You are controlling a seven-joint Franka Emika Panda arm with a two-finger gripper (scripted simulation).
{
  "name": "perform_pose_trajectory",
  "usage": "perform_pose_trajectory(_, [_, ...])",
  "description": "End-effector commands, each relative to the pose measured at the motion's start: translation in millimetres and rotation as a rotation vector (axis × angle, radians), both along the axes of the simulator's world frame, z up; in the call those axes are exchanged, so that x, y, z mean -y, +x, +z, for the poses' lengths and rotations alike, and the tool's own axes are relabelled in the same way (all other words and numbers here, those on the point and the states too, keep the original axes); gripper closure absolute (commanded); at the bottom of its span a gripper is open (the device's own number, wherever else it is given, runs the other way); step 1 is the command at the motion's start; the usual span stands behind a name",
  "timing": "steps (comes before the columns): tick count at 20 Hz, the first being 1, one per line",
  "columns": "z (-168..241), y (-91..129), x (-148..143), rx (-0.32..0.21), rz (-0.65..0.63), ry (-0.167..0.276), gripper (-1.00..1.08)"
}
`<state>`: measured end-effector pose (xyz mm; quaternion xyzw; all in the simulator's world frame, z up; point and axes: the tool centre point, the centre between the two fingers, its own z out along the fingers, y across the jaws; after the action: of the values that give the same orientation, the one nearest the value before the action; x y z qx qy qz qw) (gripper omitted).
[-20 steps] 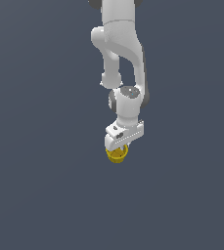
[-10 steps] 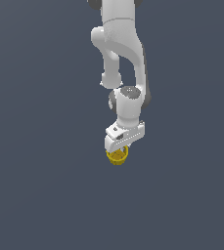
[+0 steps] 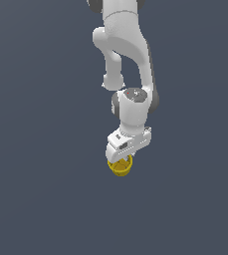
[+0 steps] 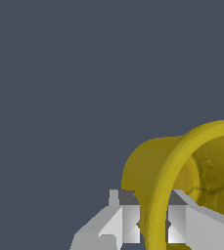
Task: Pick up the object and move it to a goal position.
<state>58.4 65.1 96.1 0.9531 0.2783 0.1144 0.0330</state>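
Yellow cup (image 4: 196, 166) smooth, slightly glossy, plastic-like; fingers (image 4: 118, 222) matt white, smooth; arm (image 3: 128, 45) glossy white.

Plain dark grey-blue backdrop (image 3: 36, 149) on all sides; nothing else distinguishable.

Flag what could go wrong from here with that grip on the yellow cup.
1. The hand pinches only the thin rim wall of the yellow cup, one finger outside and one inside; it may pivot or slip during transport.
2. In the wrist view the cup sits tilted and off to one side of the hand, so a fast move could swing it loose.
3. No goal marker shows in either view, so the placement target cannot be checked here.
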Motion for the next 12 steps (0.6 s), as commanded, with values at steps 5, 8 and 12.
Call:
perform_pose_trajectory(5, [22, 31, -1, 0.003, 0.0, 0.001, 1.08])
perform_pose_trajectory(8, [27, 39, -1, 0.003, 0.0, 0.0, 1.08])
perform_pose_trajectory(12, [32, 47, -1, 0.003, 0.0, 0.0, 1.08])
